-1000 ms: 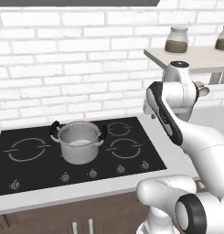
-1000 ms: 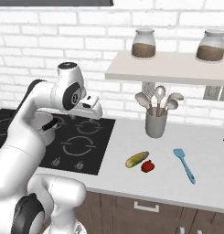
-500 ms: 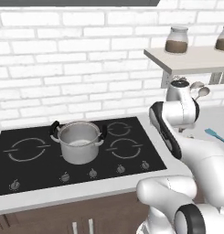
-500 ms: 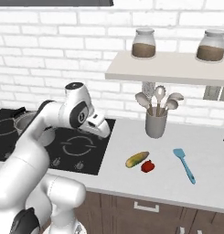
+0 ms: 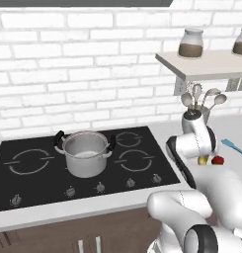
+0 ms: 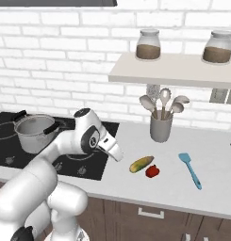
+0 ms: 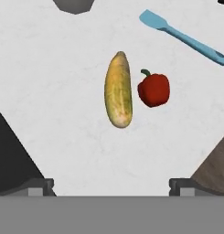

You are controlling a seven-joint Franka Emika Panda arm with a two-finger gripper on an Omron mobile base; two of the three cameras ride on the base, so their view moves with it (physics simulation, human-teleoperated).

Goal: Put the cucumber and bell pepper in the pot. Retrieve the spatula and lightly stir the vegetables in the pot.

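Note:
The pale yellow-green cucumber [image 7: 118, 89] lies on the white counter with the small red bell pepper [image 7: 154, 89] close beside it, a narrow gap between them. Both show to the right of the cooktop: cucumber [image 6: 141, 164], bell pepper [image 6: 152, 171]. The light blue spatula [image 6: 190, 169] lies flat further right, blade toward the wall. The steel pot [image 6: 34, 134] stands on the cooktop's middle part, also pot [image 5: 85, 150]. My gripper [image 6: 116, 154] hangs above the counter left of the cucumber, tilted toward it. It is open and holds nothing, with fingertips [image 7: 40, 185] wide apart.
A grey utensil holder [image 6: 161, 128] with metal spoons stands at the wall behind the vegetables. A shelf [image 6: 169, 75] with two jars hangs above it. The black cooktop [image 6: 79, 162] ends just left of the gripper. The counter's front edge runs close below the vegetables.
The arm has swung right and downward from above the cooktop's edge toward the counter with the vegetables. The gripper has stayed open. Pot, cucumber, bell pepper and spatula have not moved.

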